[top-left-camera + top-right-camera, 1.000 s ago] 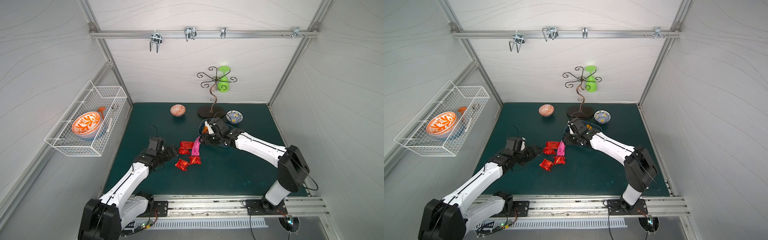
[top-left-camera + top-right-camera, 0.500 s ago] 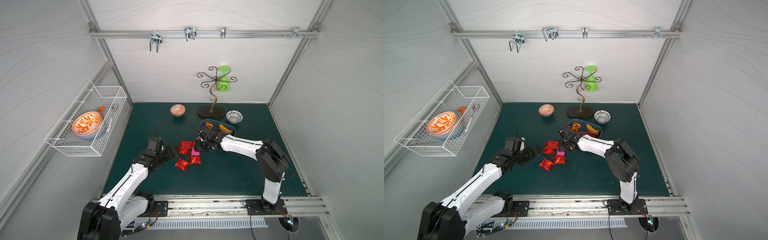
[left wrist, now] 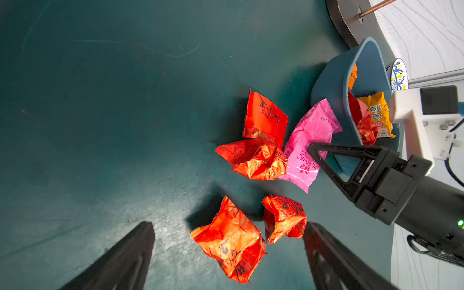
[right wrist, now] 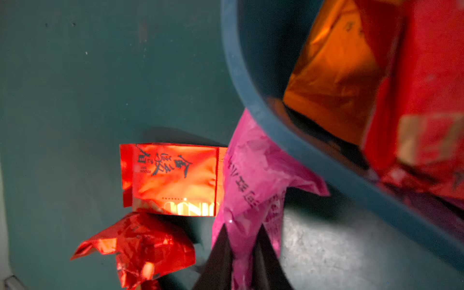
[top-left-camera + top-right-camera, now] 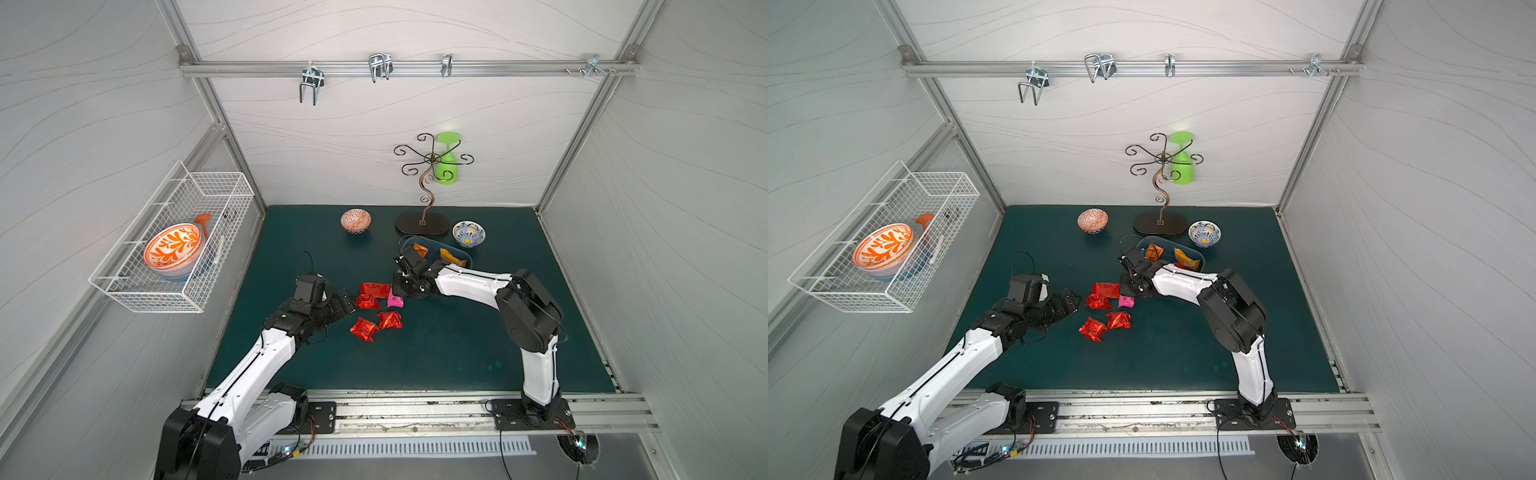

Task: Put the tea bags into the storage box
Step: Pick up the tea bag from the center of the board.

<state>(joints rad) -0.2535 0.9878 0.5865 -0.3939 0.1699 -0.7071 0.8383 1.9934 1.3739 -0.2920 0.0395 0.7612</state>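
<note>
Crowding the pink packet [image 4: 251, 190] — red packets [image 4: 170, 175], storage box [image 4: 233, 65].

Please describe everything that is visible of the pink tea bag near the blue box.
The pink tea bag is a long magenta packet of crinkly, glossy film with dark printed characters and flat sealed ends. It lies outside the storage box on the green mat, with one end reaching the box's outer wall. The right gripper is shut on its other end. One long edge overlaps a flat red packet and meets a crumpled red one.
</note>
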